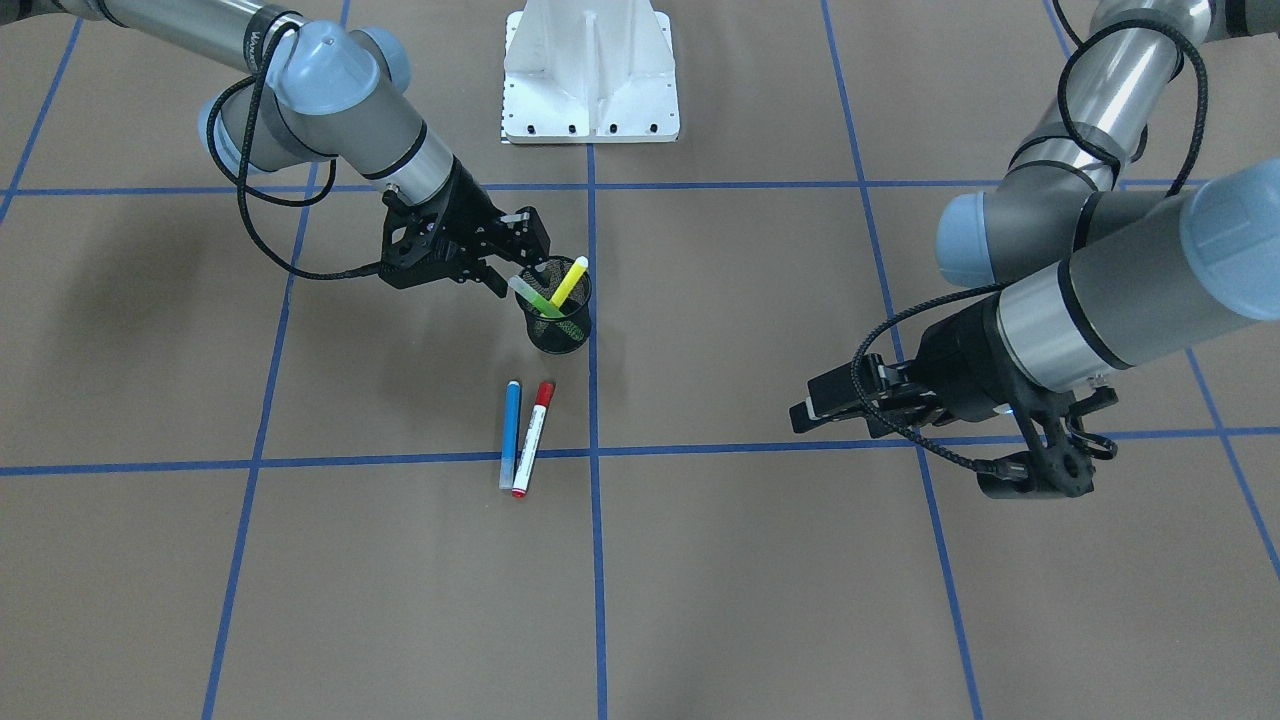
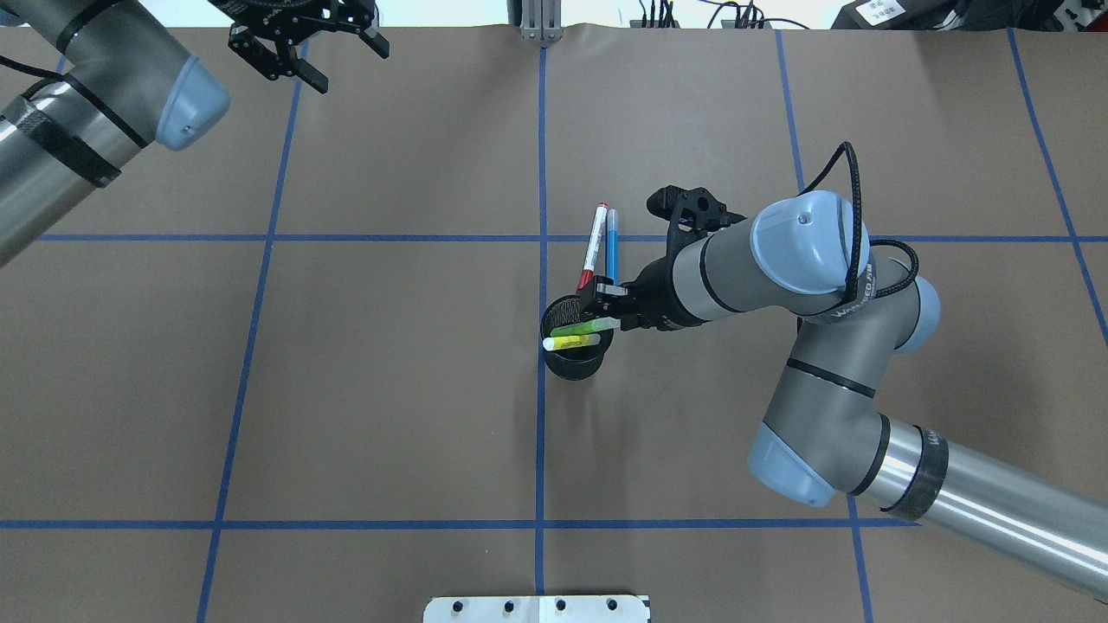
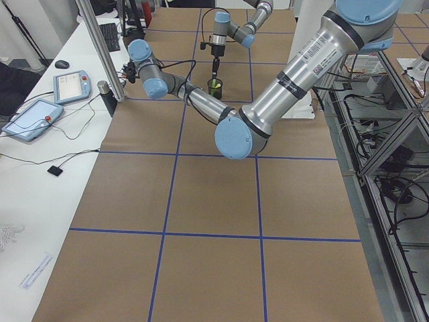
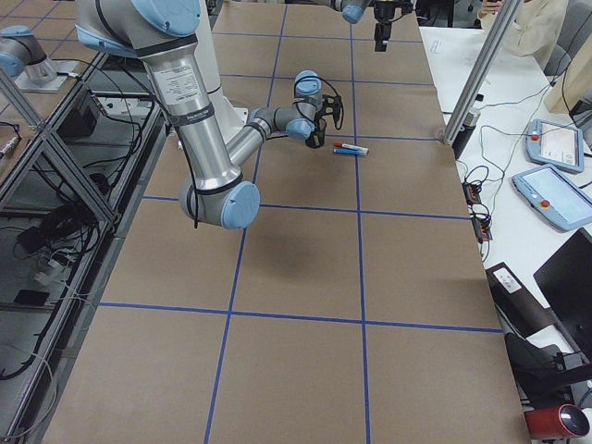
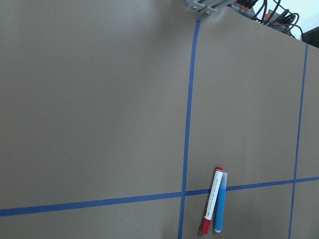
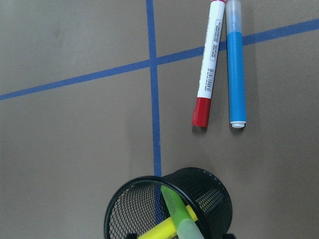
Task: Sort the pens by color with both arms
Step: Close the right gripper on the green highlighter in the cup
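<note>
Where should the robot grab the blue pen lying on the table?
Probably from straight above, gripping the blue pen across its barrel toward the end nearer the mesh cup. It lies flat, and the red-capped pen beside it leaves more gap for a finger there.

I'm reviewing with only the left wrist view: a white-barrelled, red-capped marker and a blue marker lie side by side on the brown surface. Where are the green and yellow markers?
Observer: The green marker pen and the yellow marker pen both stand tilted inside a black wire-mesh cup.
Operator: Is the right gripper holding one?
Observer: No; the right gripper hangs at the cup's rim, jaws open, the green pen's top end between them.
Operator: And the left gripper?
Observer: The left gripper is open and empty, well away from all the pens.
</note>
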